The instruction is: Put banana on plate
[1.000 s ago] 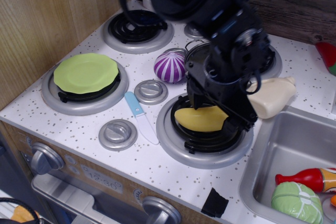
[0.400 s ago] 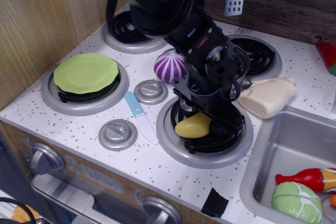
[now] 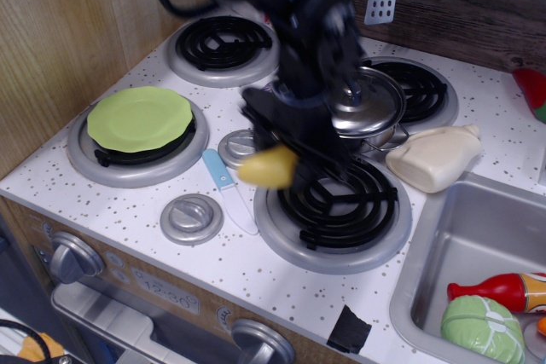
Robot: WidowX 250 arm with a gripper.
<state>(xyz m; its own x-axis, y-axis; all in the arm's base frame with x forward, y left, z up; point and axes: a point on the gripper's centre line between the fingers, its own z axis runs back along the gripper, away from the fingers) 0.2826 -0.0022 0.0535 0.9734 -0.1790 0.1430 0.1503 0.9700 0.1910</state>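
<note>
Above the stovetop, end effector [image 3: 286, 155] clamped on banana [image 3: 268, 167] — lime-green plate [image 3: 140, 118] bare on left burner

Light: even and bright, cast from above.
Shadows: soft, short, beside objects on the tabletop [image 3: 213, 262].
Glare: highlights seen on the pot lid [image 3: 367, 101] and the sink [image 3: 444, 253].
Blur: arm [image 3: 299, 31] and banana [image 3: 267, 166] smeared by motion.
Focus: elsewhere sharp.
</note>
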